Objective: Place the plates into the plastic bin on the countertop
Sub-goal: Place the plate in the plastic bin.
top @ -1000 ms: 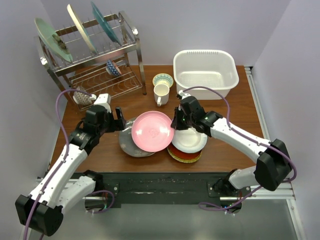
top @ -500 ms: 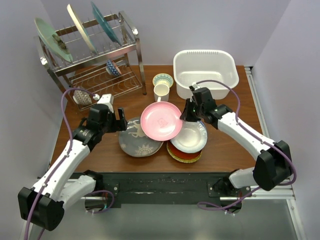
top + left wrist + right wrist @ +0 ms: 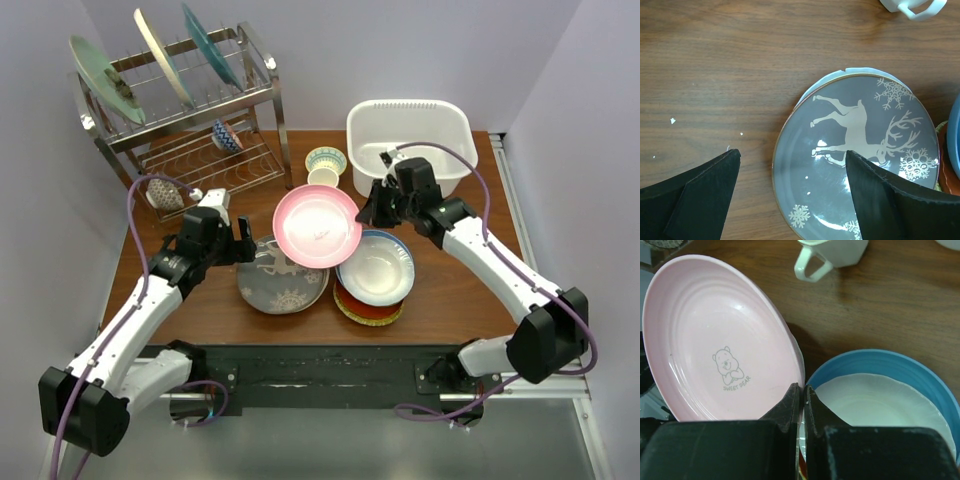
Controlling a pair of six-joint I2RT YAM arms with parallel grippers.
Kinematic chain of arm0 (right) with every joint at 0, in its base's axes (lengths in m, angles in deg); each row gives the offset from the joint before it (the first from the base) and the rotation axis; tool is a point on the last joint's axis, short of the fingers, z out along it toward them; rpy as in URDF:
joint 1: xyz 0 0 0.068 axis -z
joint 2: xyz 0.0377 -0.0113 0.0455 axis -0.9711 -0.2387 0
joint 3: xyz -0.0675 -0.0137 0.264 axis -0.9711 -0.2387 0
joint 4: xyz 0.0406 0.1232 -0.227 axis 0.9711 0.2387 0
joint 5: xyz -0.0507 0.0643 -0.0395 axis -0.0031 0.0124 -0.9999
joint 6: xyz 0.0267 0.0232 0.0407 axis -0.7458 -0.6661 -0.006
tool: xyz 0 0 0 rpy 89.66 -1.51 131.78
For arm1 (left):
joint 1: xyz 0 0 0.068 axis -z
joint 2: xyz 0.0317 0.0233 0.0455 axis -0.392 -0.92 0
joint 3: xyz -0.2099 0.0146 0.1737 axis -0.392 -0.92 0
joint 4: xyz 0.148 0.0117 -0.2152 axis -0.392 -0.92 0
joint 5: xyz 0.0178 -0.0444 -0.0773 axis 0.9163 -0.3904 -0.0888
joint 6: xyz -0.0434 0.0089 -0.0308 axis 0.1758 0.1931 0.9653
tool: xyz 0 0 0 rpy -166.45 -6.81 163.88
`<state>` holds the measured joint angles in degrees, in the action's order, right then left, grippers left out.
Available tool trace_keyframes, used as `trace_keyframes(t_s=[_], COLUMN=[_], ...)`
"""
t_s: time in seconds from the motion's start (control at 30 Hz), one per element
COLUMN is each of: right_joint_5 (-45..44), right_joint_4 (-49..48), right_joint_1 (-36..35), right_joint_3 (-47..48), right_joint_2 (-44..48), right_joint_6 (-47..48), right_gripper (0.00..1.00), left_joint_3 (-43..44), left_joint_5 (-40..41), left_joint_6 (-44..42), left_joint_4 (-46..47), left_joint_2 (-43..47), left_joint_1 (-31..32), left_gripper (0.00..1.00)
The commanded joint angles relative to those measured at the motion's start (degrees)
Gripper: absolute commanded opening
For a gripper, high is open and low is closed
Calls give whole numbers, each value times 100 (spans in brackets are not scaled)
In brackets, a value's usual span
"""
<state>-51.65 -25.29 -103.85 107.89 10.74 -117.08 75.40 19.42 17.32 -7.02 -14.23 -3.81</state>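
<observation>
- I see pale lilac walls [image 3: 400, 60] closing the bench in on the left, back and right.
- The bench [image 3: 440, 315] is reddish-brown wood grain, evenly lit, with soft glare.
- A metal rail [image 3: 511, 195] runs along its right edge.
- A grey floor [image 3: 350, 445] shows below the near edge.

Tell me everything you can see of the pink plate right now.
The pink plate is round, glossy and pale pink, ceramic by its look, with concentric ridges toward the rim and a small bear drawing over the words SWEET DEAR at its centre. The right gripper is shut on its rim, and nothing else seems to touch it. It hangs tilted above the countertop, overlapping the deer plate in the top view.
</observation>
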Motion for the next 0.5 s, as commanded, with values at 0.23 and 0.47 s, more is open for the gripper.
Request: trace_keyframes(t_s=[0.23, 0.47], right_joint_5=[253, 235], right_joint_4=[298, 509], right_joint_1=[428, 850], right_joint_3=[1203, 1625], right_joint_2=[-466, -677], right_joint_6=[140, 193], right_gripper=[0, 0], left_joint_3=[9, 35], left_joint_5=[-58, 4], left_joint_6=[-80, -63], left_joint_4=[60, 25], left_joint_2=[-35, -131], left_joint_1=[-2, -11], left_gripper=[92, 93])
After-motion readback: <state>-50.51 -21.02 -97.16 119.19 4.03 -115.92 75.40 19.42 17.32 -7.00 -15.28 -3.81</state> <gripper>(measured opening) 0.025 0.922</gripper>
